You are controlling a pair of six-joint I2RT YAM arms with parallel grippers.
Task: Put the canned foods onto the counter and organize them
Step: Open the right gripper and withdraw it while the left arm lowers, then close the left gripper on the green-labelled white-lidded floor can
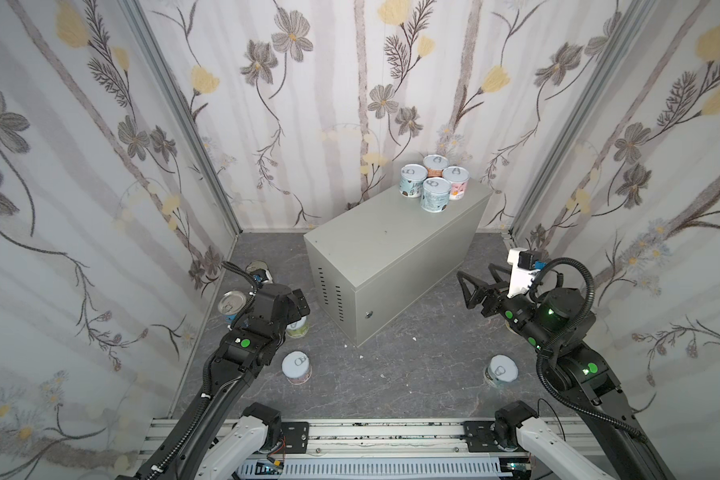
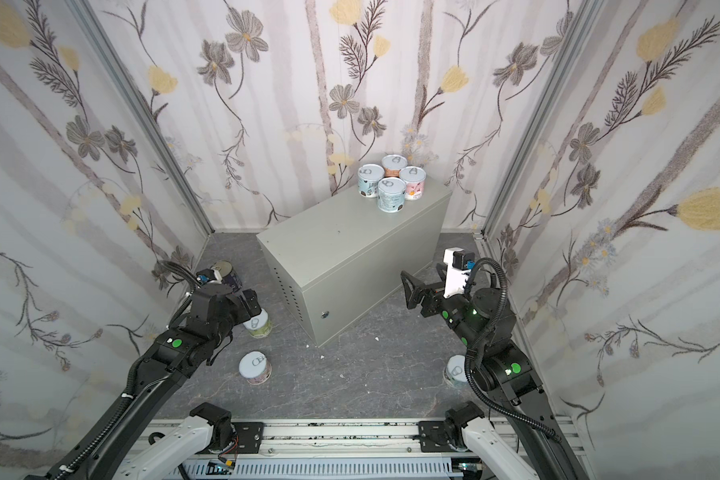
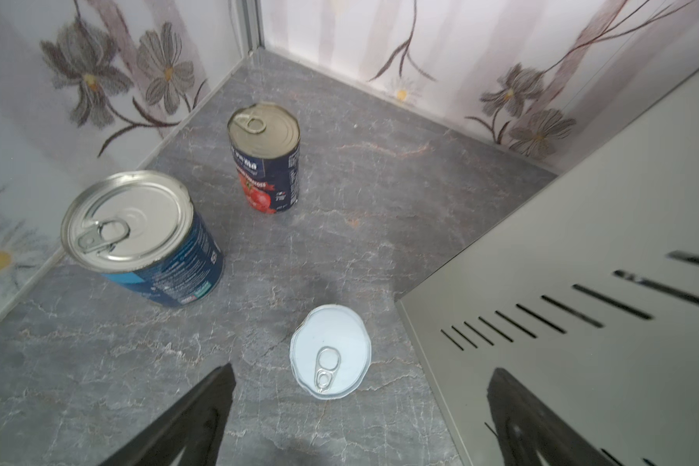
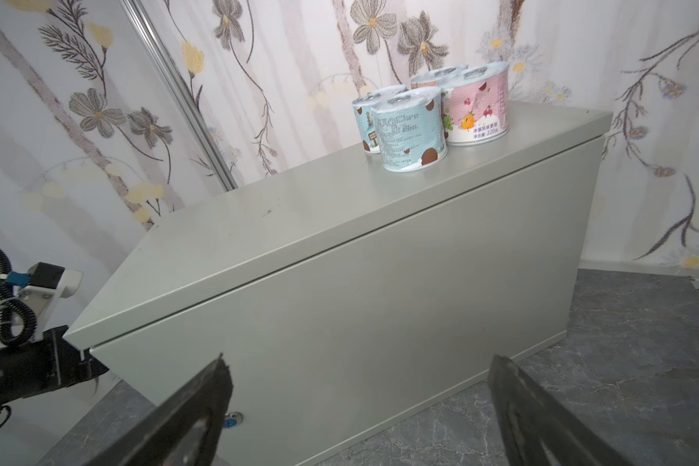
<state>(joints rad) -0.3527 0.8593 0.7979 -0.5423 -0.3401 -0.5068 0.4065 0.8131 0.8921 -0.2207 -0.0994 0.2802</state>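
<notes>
Four short cans (image 1: 435,189) stand clustered, touching, at the counter's (image 1: 375,245) far end. On the floor by its vented end stand a blue can (image 3: 146,238), a navy-red can (image 3: 265,157) and a white-lidded can (image 3: 329,355). The white-lidded can is below the left gripper (image 3: 364,367), whose jaws are spread and empty. The right gripper (image 4: 358,357) faces the counter's long side, also spread and empty.

— What kind of place is this?
— A robot test booth, I think, not a home. The flat wall panels printed with grey and yellow flowers (image 1: 308,104) sit in bare aluminium corner posts (image 1: 174,95), and a silver aluminium rail (image 1: 391,430) carries the white arm bases (image 1: 238,444).
</notes>
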